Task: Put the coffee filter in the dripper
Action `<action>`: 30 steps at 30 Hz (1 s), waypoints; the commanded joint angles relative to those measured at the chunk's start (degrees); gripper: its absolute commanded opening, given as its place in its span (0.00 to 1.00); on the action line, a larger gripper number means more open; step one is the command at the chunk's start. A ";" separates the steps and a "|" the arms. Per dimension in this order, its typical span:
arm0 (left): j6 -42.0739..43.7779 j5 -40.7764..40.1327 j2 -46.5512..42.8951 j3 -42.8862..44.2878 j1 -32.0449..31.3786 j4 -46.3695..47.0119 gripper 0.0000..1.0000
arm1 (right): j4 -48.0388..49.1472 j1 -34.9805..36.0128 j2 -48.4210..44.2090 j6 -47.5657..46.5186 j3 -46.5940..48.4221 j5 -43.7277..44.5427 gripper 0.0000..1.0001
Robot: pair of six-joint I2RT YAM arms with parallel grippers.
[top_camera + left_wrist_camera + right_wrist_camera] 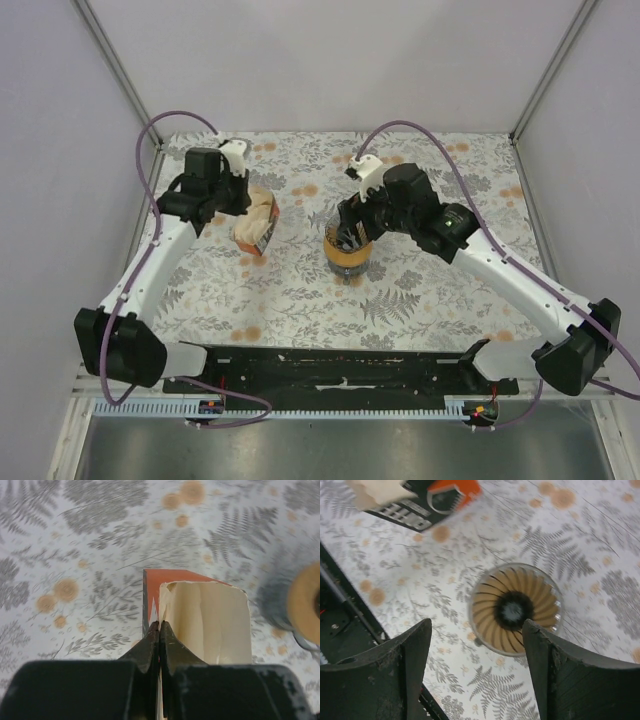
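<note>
The dripper, a dark ribbed see-through cone on an amber-brown ring, stands mid-table. In the right wrist view it lies below and between the fingers. My right gripper is open and empty, hovering over it. The orange packet with its cream stack of filters lies to the left. My left gripper is shut on the edge of a cream filter, above the packet. No single loose white filter shows. The dripper's amber ring shows blurred at the right edge of the left wrist view.
The table has a grey fern-and-flower patterned cloth. A black rail runs along the near edge between the arm bases. Metal frame posts stand at the back corners. The packet's black printed face shows in the right wrist view.
</note>
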 commanded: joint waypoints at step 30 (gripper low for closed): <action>1.11 -7.02 -6.16 0.34 -14.05 -8.01 0.02 | 16.51 15.40 28.20 23.35 17.78 -1.65 0.36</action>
